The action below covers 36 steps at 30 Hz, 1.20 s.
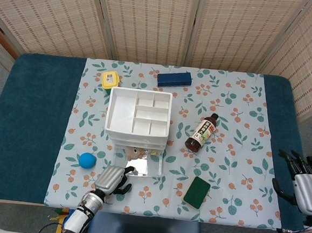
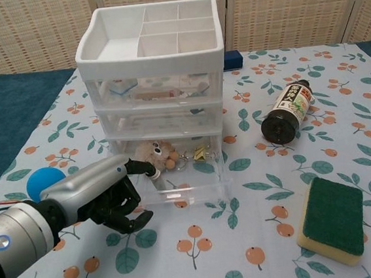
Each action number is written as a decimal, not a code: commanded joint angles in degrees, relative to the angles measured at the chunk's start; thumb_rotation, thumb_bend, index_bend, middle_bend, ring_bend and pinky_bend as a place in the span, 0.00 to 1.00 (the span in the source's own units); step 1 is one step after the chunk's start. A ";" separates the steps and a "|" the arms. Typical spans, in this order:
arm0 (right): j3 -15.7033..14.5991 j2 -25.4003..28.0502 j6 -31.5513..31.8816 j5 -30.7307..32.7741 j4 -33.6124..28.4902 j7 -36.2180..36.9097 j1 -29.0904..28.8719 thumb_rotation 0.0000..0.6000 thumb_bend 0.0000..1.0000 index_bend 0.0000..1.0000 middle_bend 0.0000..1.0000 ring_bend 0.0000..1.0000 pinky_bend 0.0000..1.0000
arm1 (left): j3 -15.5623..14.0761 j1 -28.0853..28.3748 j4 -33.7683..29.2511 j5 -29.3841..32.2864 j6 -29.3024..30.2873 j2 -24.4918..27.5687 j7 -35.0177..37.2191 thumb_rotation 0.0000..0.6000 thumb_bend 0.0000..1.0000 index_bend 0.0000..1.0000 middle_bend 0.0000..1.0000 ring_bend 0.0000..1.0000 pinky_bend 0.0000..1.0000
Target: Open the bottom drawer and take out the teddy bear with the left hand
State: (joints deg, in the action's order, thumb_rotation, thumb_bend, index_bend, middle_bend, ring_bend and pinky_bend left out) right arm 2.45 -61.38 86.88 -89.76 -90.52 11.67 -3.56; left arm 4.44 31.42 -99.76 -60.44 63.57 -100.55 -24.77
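A white three-drawer unit (image 1: 138, 118) (image 2: 154, 83) with a divided top tray stands mid-table. Its clear bottom drawer (image 1: 141, 166) (image 2: 189, 181) is pulled well out toward me. Inside, at the drawer's back left, lies a small beige teddy bear (image 1: 134, 153) (image 2: 153, 154) beside some small trinkets. My left hand (image 1: 110, 179) (image 2: 105, 193) sits at the drawer's front left corner, one fingertip hooked on the front rim and the other fingers curled under. My right hand (image 1: 302, 179) rests off the table's right edge, fingers apart and holding nothing.
A blue ball (image 1: 87, 160) (image 2: 43, 181) lies left of my left hand. A brown bottle (image 1: 201, 133) (image 2: 288, 111) lies on its side right of the drawers, with a green sponge (image 1: 196, 192) (image 2: 331, 219) nearer me. A yellow box (image 1: 111, 80) and a blue case (image 1: 174, 78) sit behind.
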 commanded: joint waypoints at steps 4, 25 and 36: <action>-0.05 -0.02 -0.05 -0.05 0.00 -0.04 -0.02 1.00 0.42 0.08 0.20 0.12 0.20 | -0.46 -0.12 -0.76 -0.14 0.17 0.38 -0.33 1.00 0.40 0.37 0.91 1.00 1.00; 0.01 0.09 0.12 -0.14 0.08 0.11 -0.01 1.00 0.42 0.08 0.20 0.12 0.20 | -2.65 -0.93 -4.56 -3.80 1.54 4.19 -1.02 1.00 0.40 0.15 0.90 1.00 1.00; -0.03 0.01 0.34 -0.36 0.45 0.64 0.02 1.00 0.42 0.08 0.20 0.12 0.20 | 0.99 3.78 -9.60 -0.05 -7.28 13.30 1.31 1.00 0.40 0.16 0.90 1.00 1.00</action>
State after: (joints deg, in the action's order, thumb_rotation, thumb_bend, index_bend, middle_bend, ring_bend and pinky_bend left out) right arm 2.42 -61.36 87.21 -90.11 -90.07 12.31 -3.54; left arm 4.05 33.57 -108.04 -62.36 58.94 -89.12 -24.71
